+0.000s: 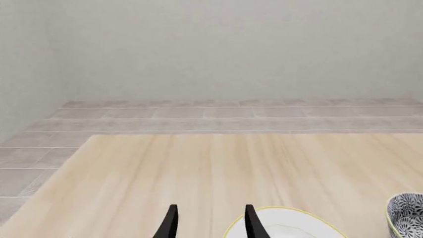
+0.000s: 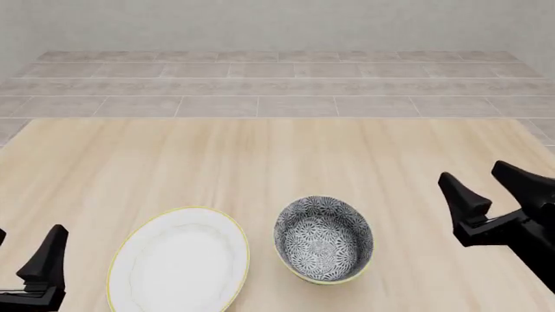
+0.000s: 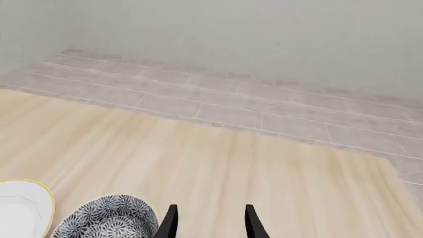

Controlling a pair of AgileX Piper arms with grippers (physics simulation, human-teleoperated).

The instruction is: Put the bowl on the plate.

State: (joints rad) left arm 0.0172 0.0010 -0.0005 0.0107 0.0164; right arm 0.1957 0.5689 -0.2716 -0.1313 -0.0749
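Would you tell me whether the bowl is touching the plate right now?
Apart: the front view shows a strip of bare table between the bowl and the plate.

Bowl (image 2: 323, 239) and plate (image 2: 179, 260) just beside each other, lower centre of front view, narrow gap between. Bare surface (image 2: 260, 162) above them. Right tool (image 2: 494, 185) apart from bowl; open strip between.

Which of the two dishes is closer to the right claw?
The patterned bowl; the plain white plate lies beyond it, farther from the right gripper.
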